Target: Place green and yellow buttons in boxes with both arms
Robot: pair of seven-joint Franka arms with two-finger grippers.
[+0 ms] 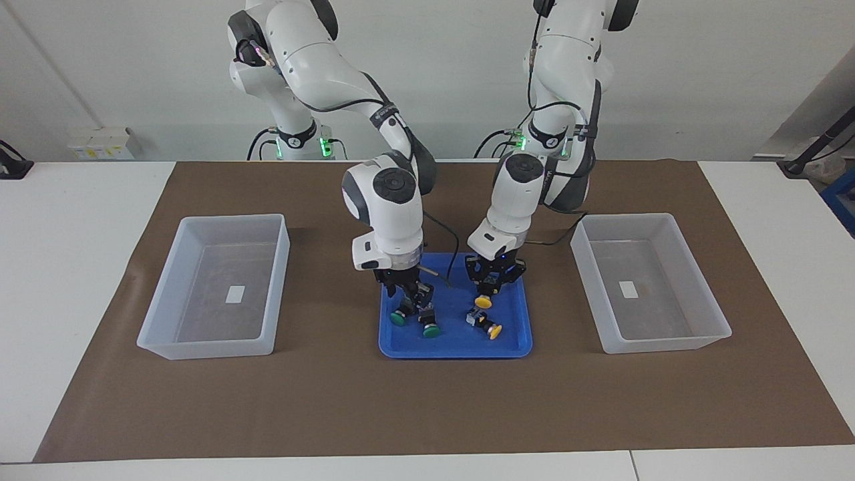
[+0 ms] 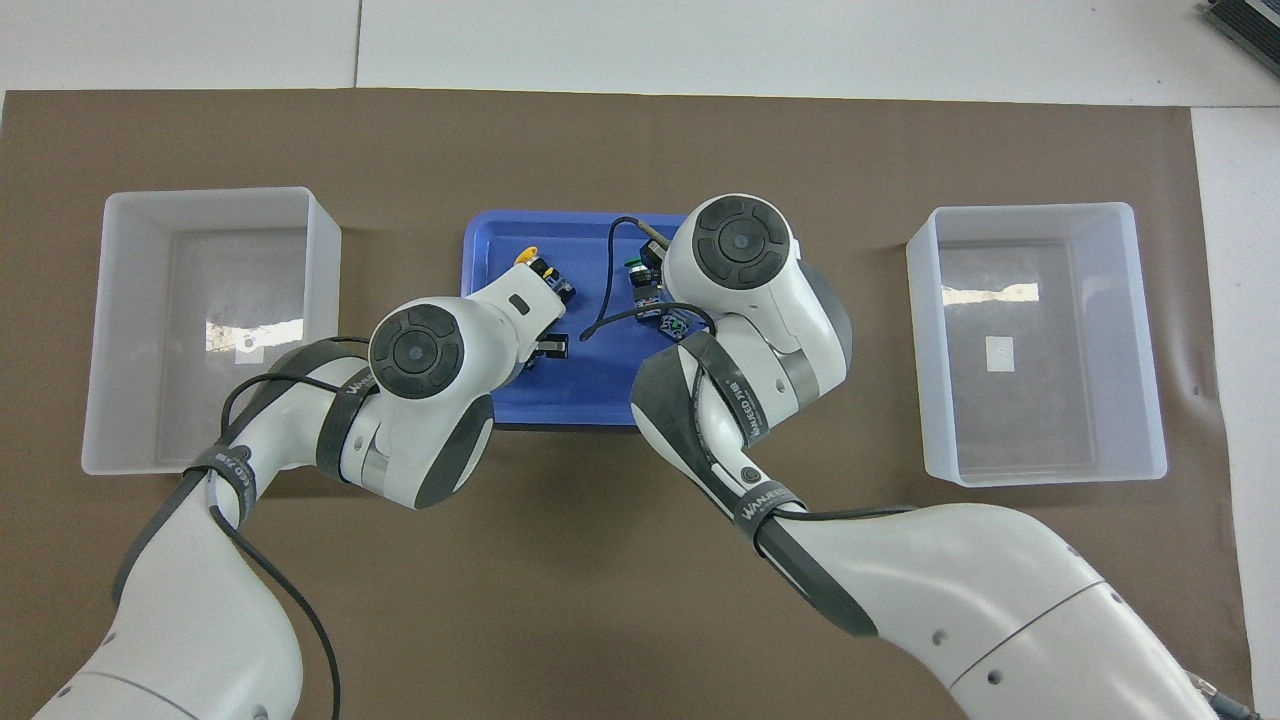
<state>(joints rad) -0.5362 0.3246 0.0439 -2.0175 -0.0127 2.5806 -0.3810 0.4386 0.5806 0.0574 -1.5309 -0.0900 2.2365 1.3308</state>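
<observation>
- Both arms are down in the blue tray (image 1: 454, 349) in the middle of the table (image 1: 427, 401), picking up buttons.
- The right tool (image 1: 409, 302) is open over a green button (image 1: 399, 316); another green button (image 1: 429, 327) lies beside it.
- The left tool (image 1: 489, 288) is pinching a yellow button (image 1: 482, 302); another yellow button (image 1: 491, 329) lies in the tray.
- Both boxes (image 1: 217, 341) (image 1: 651, 344) have no buttons in them.
- I think each arm must next lift and carry its button to its own box, the right one once it has gripped.

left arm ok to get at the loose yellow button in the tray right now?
No, not right now. The loose yellow button lies uncovered in the blue tray, just beside the left claw, which already holds the other yellow button. The right claw is over the green buttons, not between.
</observation>
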